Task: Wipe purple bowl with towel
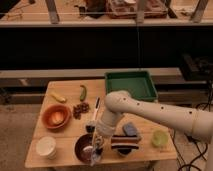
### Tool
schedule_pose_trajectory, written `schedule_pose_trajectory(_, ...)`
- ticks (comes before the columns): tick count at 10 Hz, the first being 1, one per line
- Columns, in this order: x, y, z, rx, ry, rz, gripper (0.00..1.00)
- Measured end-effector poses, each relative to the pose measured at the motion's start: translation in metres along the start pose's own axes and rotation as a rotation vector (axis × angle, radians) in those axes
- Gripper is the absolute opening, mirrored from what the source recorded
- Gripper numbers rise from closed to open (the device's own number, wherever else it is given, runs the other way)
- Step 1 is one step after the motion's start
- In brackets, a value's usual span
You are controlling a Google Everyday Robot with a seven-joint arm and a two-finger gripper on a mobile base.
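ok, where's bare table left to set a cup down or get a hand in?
Bare wood: between the green vegetable and the green tray, and the patch bordered by the orange bowl, white cup and purple bowl. Crowded front centre: the gripper sits over the purple bowl with the towel, striped cloth and blue block right beside.
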Motion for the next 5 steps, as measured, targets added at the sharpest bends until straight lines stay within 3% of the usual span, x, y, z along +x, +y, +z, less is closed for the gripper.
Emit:
schedule_pose_trajectory(3,-0.003,-0.044,0.008,0.008,-0.003,-0.051,0.0)
schedule_pose_trajectory(5,-0.022,-0.068,0.014,0.007,-0.014,-0.121,0.0)
